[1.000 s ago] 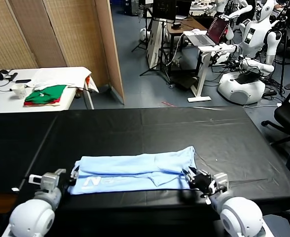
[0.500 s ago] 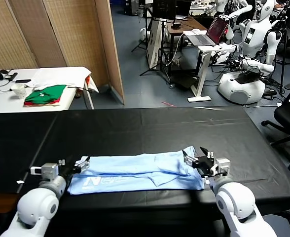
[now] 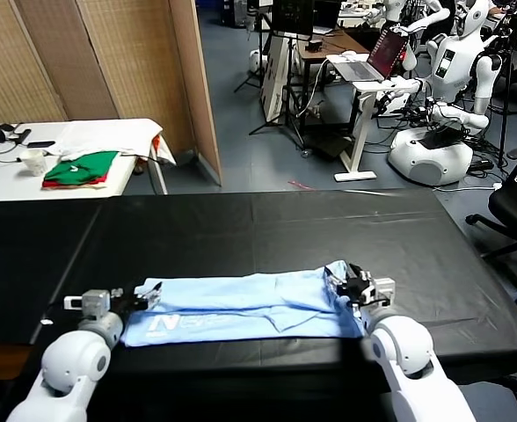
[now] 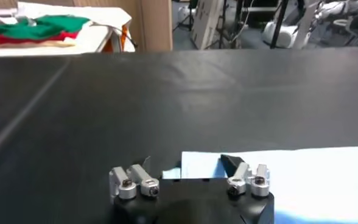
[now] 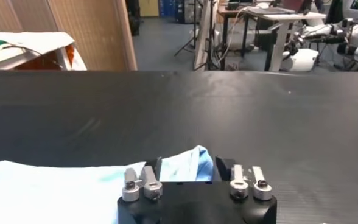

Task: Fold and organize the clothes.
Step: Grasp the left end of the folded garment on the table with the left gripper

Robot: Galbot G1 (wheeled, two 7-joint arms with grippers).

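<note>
Black table (image 3: 267, 229) fills mid and lower frame. Sky-blue T-shirt (image 3: 241, 303) lies folded in a long band low centre, white lettering toward its left end. Left gripper (image 3: 146, 297) at shirt's left end, lower left of frame; fingers parted w/ shirt edge between them, can't tell if gripped. Right gripper (image 3: 342, 286) at shirt's right end, lower right; fingers parted astride the raised corner, grip unclear.

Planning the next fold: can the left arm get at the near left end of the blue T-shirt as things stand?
Probably yes. The left tool already sits at the T-shirt's left end on the black table, with nothing between them.
</note>
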